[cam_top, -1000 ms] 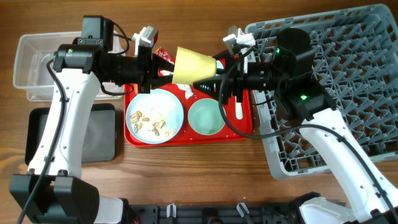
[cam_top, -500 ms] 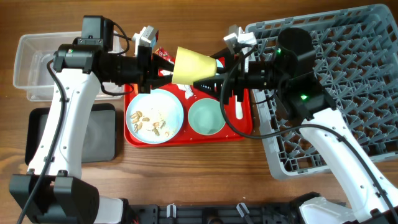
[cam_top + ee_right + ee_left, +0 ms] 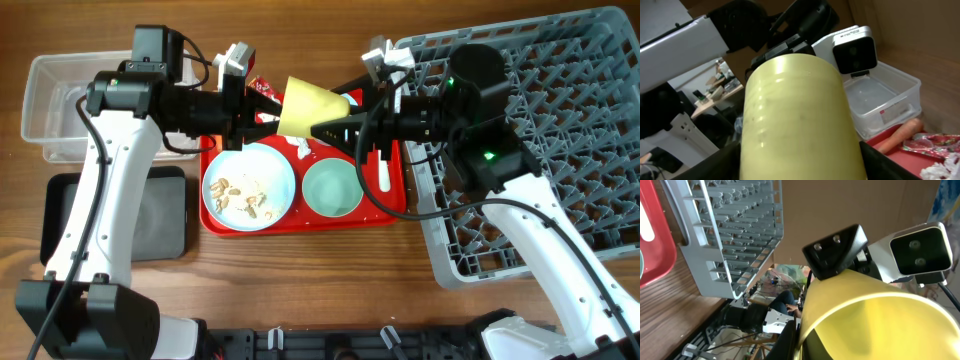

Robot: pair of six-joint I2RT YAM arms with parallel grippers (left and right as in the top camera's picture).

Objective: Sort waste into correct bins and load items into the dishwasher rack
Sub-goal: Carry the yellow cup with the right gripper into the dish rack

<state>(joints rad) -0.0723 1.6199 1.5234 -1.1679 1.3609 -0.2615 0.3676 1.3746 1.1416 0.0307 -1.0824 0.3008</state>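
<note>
The small yellow cup (image 3: 310,105) hangs on its side above the red serving tray (image 3: 396,214), between both grippers. My left gripper (image 3: 270,108) is shut on its rim; one black finger shows at the rim in the left wrist view (image 3: 790,340). My right gripper (image 3: 335,127) is closing round the cup's base end, with a finger against each side in the right wrist view (image 3: 800,167). On the tray lie a pale blue dish with beige crumbs (image 3: 250,187), a pale green bowl (image 3: 332,187), a white spoon (image 3: 384,172), white tissue (image 3: 300,148), a red wrapper (image 3: 262,88) and a carrot stub (image 3: 900,134).
The grey dishwasher rack (image 3: 560,150) fills the right side. The clear tub (image 3: 60,110) stands at the far left, with the black tray (image 3: 165,215) in front of it. Both arms meet above the red tray.
The cup has barely moved. My right gripper's fingers have barely moved. The left arm has barely moved.
</note>
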